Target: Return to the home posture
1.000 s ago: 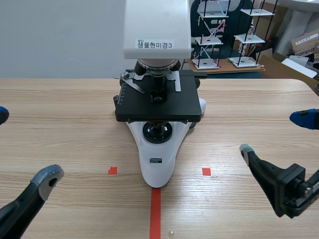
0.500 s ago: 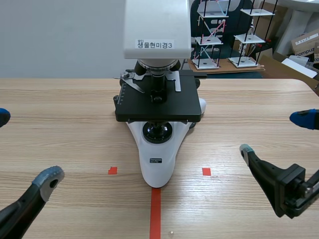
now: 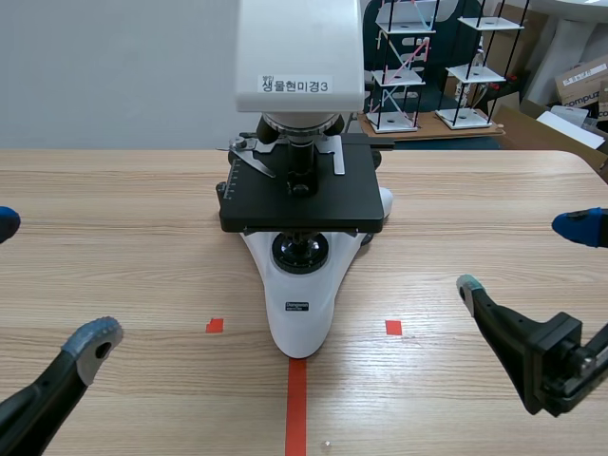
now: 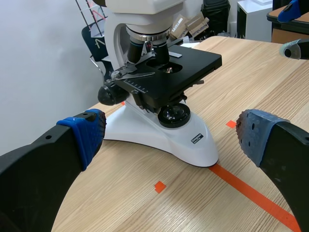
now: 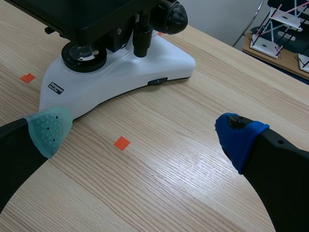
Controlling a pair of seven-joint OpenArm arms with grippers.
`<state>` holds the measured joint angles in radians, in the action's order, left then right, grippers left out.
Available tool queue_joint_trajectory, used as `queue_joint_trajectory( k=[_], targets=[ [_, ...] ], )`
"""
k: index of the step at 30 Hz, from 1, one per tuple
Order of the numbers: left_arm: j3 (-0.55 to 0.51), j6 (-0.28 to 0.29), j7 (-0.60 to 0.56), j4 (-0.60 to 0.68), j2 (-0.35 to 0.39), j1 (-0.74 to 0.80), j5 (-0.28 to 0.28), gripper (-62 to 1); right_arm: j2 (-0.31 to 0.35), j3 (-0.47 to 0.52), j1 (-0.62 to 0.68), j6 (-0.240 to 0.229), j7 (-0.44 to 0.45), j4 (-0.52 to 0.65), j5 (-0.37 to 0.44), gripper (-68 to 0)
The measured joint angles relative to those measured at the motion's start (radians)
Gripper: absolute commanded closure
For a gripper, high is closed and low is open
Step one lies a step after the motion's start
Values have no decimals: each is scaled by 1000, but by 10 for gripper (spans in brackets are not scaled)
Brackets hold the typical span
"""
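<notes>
Microscope [image 3: 302,204] stands between left pincer [image 3: 49,278] and right pincer [image 3: 523,256], seemingly apart.

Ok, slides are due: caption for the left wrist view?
Open left tool facing a microscope on a wooden table.

White microscope [image 3: 300,294] with black stage [image 3: 318,204] at centre of frame, on pale wooden table [image 3: 123,247], wire-frame racks [image 3: 397,76] at upper right, cardboard box [image 3: 581,81] at right edge
</notes>
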<state>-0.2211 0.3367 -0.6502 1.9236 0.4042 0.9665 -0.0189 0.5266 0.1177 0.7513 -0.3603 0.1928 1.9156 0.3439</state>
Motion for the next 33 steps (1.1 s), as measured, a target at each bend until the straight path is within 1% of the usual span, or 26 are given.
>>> queue_joint_trajectory(
  k=[21, 25, 27, 28, 31, 33],
  targets=[
    [4, -2, -5, 0, 1, 2, 0, -570, 0, 0, 0, 0, 0, 0, 0, -679],
    [57, -34, -65, 0, 45, 45, 0, -566, 0, 0, 0, 0, 0, 0, 0, -679],
    [89, -69, -61, 0, 70, 63, 0, -566, 0, 0, 0, 0, 0, 0, 0, -679],
    [99, -77, -56, 0, 79, 65, 0, -566, 0, 0, 0, 0, 0, 0, 0, -679],
    [119, -130, -49, -1, 103, 64, 0, -566, 0, 0, 0, 0, 0, 0, 0, -679],
    [124, -146, -49, -1, 119, 64, 0, -566, 0, 0, 0, 0, 0, 0, 0, -679]
  ],
)
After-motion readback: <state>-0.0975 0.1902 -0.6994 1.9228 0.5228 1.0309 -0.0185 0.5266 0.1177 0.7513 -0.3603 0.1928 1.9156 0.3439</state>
